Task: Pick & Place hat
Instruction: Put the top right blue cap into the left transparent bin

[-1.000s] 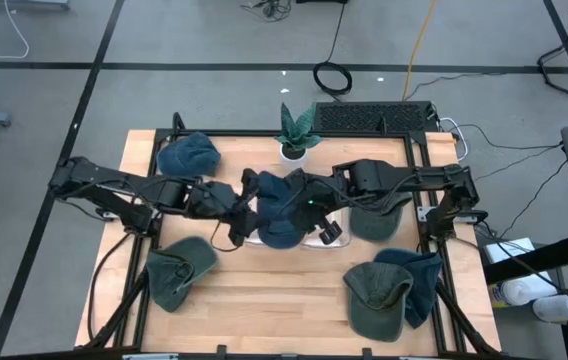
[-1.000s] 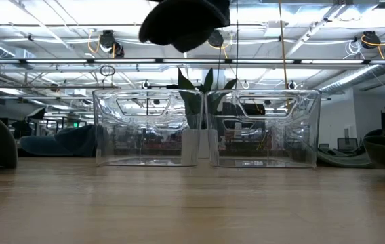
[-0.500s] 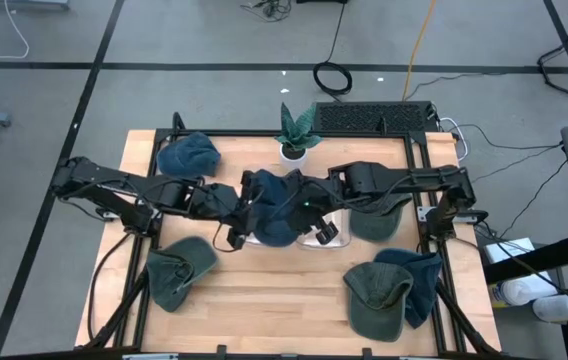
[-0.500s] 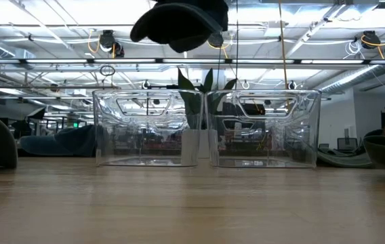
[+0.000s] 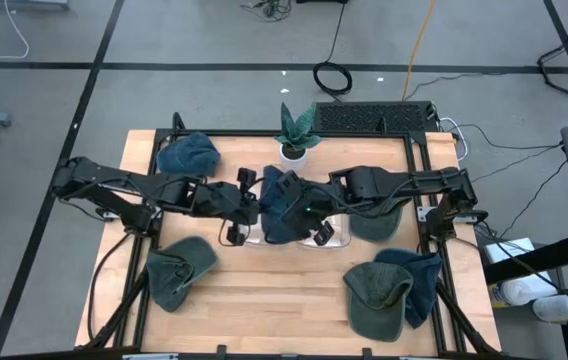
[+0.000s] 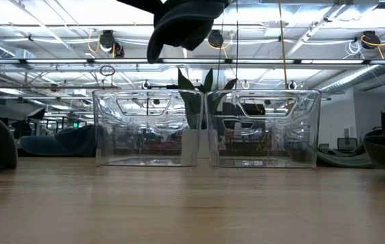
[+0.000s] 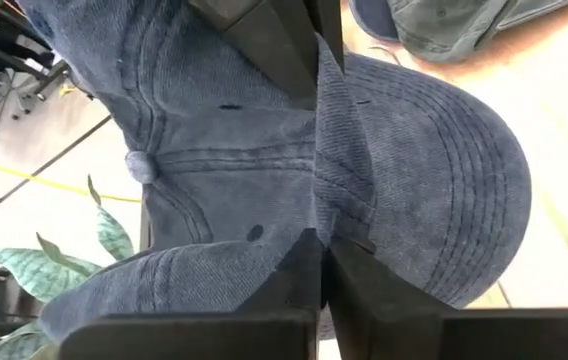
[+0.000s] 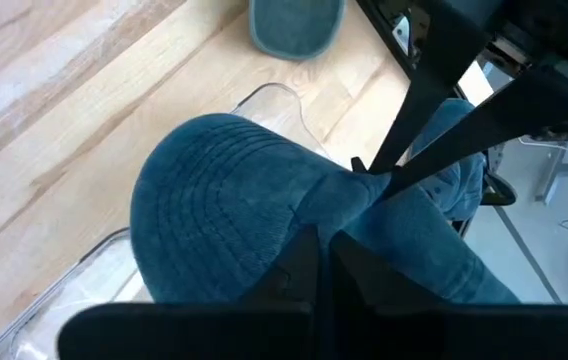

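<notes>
Wooden desk (image 5: 294,300) planks were seen below, with two clear bins (image 6: 206,129) on them. Both arms were stretched toward the middle, wrists level. The blue hat (image 5: 282,203) was pinched between the left hand (image 5: 256,207) and the right hand (image 5: 309,208), each clamped on its fabric, above the bins.

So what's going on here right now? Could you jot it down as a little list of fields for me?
held item: blue cap, lifted above the two clear bins
left gripper: shut on the blue cap
right gripper: shut on the blue cap from the other side
other hats on table: blue hat at back left, green cap at front left, green cap on blue one at front right
plant: in a white pot at the back edge
</notes>
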Robot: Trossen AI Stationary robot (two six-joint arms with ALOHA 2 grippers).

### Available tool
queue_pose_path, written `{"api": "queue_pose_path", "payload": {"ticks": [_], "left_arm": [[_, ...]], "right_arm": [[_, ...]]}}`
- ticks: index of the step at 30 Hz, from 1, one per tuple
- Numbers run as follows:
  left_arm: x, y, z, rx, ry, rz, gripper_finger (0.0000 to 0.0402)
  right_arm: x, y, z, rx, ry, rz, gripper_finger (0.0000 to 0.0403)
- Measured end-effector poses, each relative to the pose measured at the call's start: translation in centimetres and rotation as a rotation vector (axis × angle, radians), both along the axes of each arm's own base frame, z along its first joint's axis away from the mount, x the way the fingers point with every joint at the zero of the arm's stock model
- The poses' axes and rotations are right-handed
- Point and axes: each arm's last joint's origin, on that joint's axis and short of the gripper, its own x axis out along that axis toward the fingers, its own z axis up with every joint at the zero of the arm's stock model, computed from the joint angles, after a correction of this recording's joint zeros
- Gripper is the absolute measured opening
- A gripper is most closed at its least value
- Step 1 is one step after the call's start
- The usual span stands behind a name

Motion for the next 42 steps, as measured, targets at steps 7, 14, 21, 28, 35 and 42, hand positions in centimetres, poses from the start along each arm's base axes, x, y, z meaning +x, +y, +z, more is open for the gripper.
{"api": "queue_pose_path", "payload": {"ticks": [7,14,21,28,35,42], "left_arm": [[-0.1,0.0,0.1,0.009,0.001,-0.016,0.0005],[-0.7,0.1,0.6,-0.012,-0.019,0.007,0.0003],[-3.0,0.7,2.6,-0.017,-0.080,0.046,0.0001],[-4.7,1.6,3.7,-0.005,-0.102,0.073,0.0001],[-5.7,2.8,4.0,-0.012,-0.064,0.126,0.0000],[-5.9,3.8,5.2,-0.012,-0.033,0.137,0.0000]], "right_arm": [[0.0,0.0,0.0,-0.003,-0.001,0.006,0.0000],[0.1,-0.2,0.3,-0.057,-0.048,-0.111,0.0036],[-1.4,0.1,2.3,-0.024,-0.134,-0.179,0.0117],[-3.3,0.9,5.5,0.048,-0.310,-0.188,0.0178],[-5.1,1.4,8.1,0.132,-0.453,-0.188,0.0204],[-6.4,1.1,10.3,0.174,-0.582,-0.189,0.0208]]}}
